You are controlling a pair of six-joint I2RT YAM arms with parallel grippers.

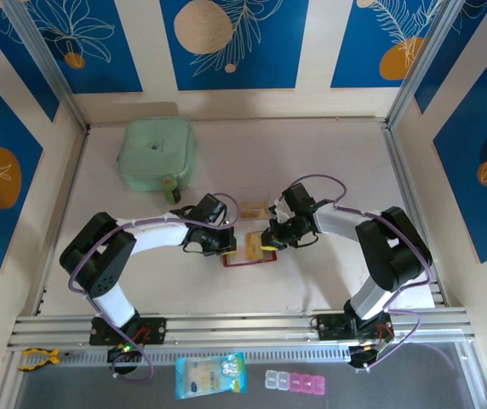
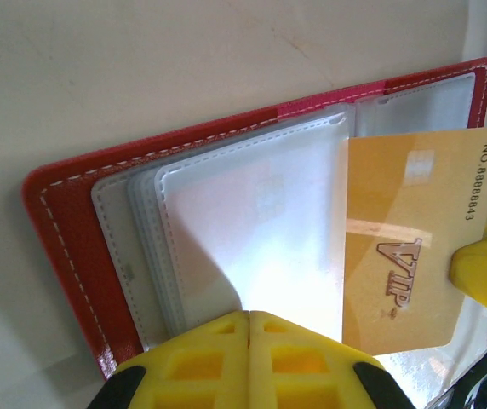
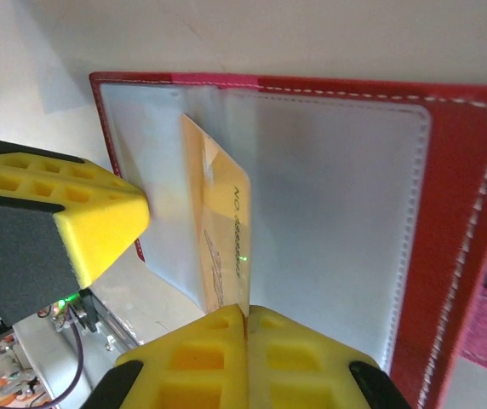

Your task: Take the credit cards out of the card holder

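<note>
Edgewise, card point(image 3: 222, 230) between right jaws.

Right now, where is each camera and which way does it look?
Top camera: high behind the robot, looking down at the table; left arm and right arm show.
Left wrist camera: on the left arm, facing the open wallet; the shut left gripper shows.
Right wrist camera: on the right arm, facing the wallet; the right gripper pinches the gold card.
Both wrist views share wallet and card.
</note>
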